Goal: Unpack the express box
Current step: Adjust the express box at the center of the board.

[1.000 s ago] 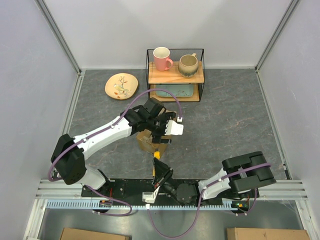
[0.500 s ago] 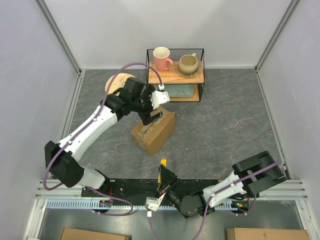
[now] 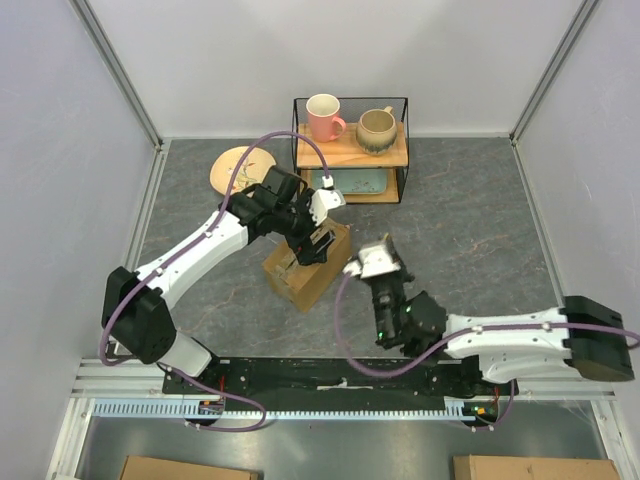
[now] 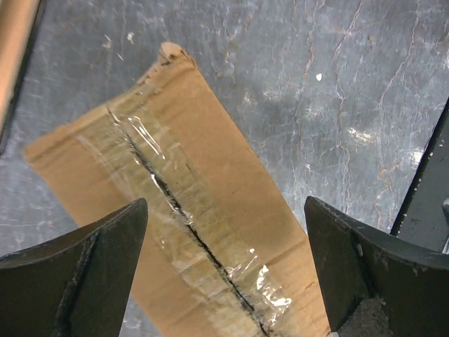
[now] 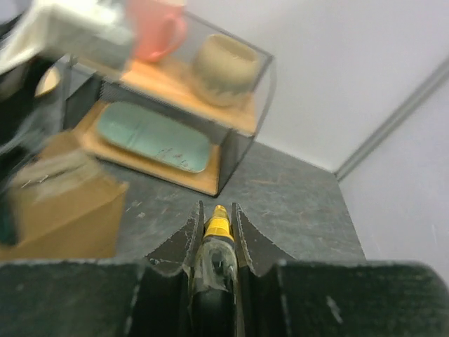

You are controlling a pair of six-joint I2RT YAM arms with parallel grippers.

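Bearing the express box (image 3: 295, 282), grey veined tabletop (image 3: 470, 220); white walls (image 3: 330, 50) around.

One express box (image 3: 308, 268). One wire rack (image 3: 348, 150) with two wooden shelves. Two mugs: one pink mug (image 3: 324, 116) and one beige mug (image 3: 376, 128). One teal dish (image 3: 365, 181). One round plate (image 3: 228, 168). Two plain cartons seen only in part: a left carton (image 3: 170, 468) and a right carton (image 3: 525, 467). Two arms: the left arm (image 3: 200, 250) and the right arm (image 3: 500, 340). One yellow-tipped tool (image 5: 217, 228)
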